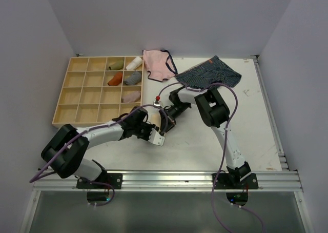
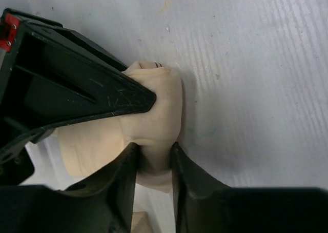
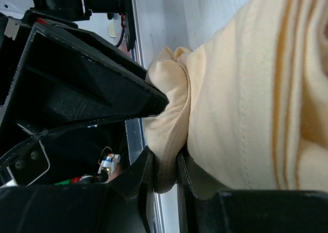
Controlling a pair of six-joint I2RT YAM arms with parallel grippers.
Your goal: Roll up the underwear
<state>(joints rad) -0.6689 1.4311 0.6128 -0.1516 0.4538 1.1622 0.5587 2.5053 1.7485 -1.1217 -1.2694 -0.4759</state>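
Observation:
The pale peach underwear [image 2: 154,107] lies bunched on the white table between my two grippers. In the left wrist view my left gripper [image 2: 154,158] is shut on one end of the cloth. In the right wrist view the underwear [image 3: 246,89] fills the right side, and my right gripper [image 3: 165,166] is shut on a folded edge of it. In the top view the left gripper [image 1: 154,133] and the right gripper [image 1: 166,117] meet at the table's middle, and they hide most of the cloth.
A wooden compartment tray [image 1: 84,94] at the back left holds several rolled garments. A pink pair with dark trim [image 1: 158,64] and a navy striped pair [image 1: 211,73] lie at the back. A metal rail [image 1: 169,179] runs along the near edge.

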